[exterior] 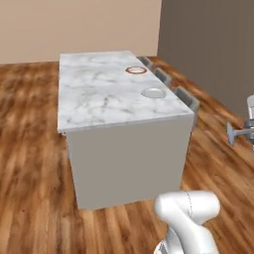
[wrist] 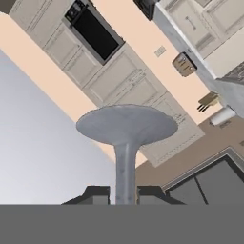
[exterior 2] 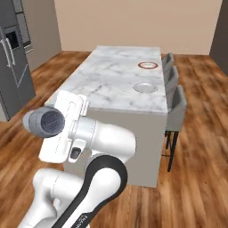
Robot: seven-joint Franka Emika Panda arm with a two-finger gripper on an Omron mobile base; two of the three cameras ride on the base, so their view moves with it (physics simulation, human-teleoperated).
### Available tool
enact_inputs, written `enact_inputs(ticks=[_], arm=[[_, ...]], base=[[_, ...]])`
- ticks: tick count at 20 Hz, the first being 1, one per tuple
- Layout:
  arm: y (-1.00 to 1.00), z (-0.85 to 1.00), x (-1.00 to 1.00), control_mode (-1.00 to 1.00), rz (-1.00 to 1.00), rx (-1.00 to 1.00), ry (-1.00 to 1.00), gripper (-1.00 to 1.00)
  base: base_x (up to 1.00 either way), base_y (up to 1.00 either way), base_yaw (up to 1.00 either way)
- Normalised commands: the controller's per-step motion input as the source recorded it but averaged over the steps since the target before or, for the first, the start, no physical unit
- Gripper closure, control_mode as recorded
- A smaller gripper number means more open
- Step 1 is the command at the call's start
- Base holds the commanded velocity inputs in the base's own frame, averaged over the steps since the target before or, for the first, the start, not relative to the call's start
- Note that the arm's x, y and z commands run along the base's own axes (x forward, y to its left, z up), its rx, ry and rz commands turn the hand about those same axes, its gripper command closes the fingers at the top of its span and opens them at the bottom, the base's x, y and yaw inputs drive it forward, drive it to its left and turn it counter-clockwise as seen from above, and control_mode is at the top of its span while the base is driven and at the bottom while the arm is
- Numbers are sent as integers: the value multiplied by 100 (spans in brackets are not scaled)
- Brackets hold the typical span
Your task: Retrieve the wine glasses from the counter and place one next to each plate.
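One wine glass [wrist: 126,126] lies sideways in my gripper [wrist: 125,193], which is shut on its thin stem. The round foot is large in the hand view; the bowl is hidden below. At the right edge of the left base view, the glass [exterior: 233,134] hangs in the air beside the island, foot pointing left, with the gripper [exterior: 249,133] partly cut off. On the island's far right side lie the red-rimmed plate [exterior: 136,70] [exterior 2: 148,65] and, nearer, the pale plate [exterior: 153,93] [exterior 2: 145,87]. The counter [wrist: 174,31] appears tilted in the hand view.
The marble-topped island [exterior: 99,94] [exterior 2: 111,84] stands ahead on the wood floor. Grey stools [exterior: 187,99] [exterior 2: 178,107] line its right side. A dark fridge [exterior 2: 13,53] stands at the left. My white arm [exterior 2: 89,147] fills the near left of the right base view.
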Motion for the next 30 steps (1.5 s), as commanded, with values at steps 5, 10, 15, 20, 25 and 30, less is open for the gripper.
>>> enact_inputs(ticks=[5, 10, 15, 20, 25, 30], arm=[[0, 0, 0, 100, 0, 0, 0, 100], [0, 0, 0, 100, 0, 0, 0, 100], [0, 0, 0, 100, 0, 0, 0, 100], [0, 0, 0, 100, 0, 0, 0, 100], [0, 0, 0, 100, 0, 0, 0, 100], [0, 0, 0, 100, 0, 0, 0, 100]], base=[[20, -100, 0], [67, -100, 1], [100, -100, 12], [99, -100, 19], [88, -100, 34], [78, -97, 52]])
